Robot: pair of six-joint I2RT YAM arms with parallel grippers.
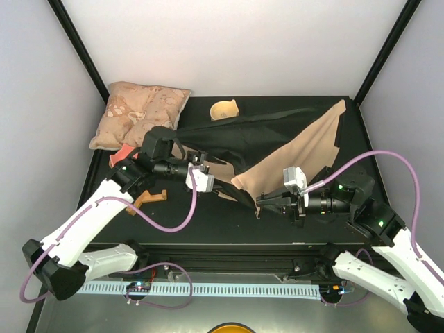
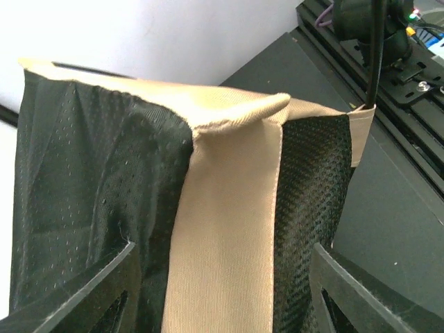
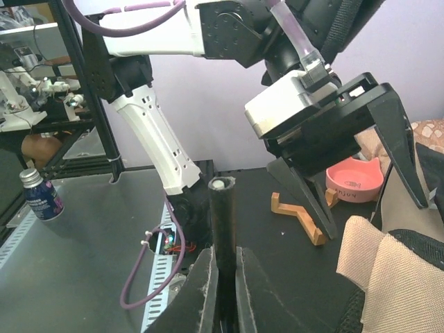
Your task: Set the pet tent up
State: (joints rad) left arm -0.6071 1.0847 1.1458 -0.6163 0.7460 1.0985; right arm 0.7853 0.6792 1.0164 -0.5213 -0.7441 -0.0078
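From above, the pet tent is seen spread across the black table; in the left wrist view, the left gripper is held spread around its tan-seamed corner; in the right wrist view, a thin black pole is clamped by the right gripper.

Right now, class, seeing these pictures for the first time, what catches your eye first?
A tan-and-black fabric pet tent sprawls, partly raised, across the middle of the black table. Nearer the front, the right hand is shut on a thin black pole, and the left hand stands open around a tent corner.
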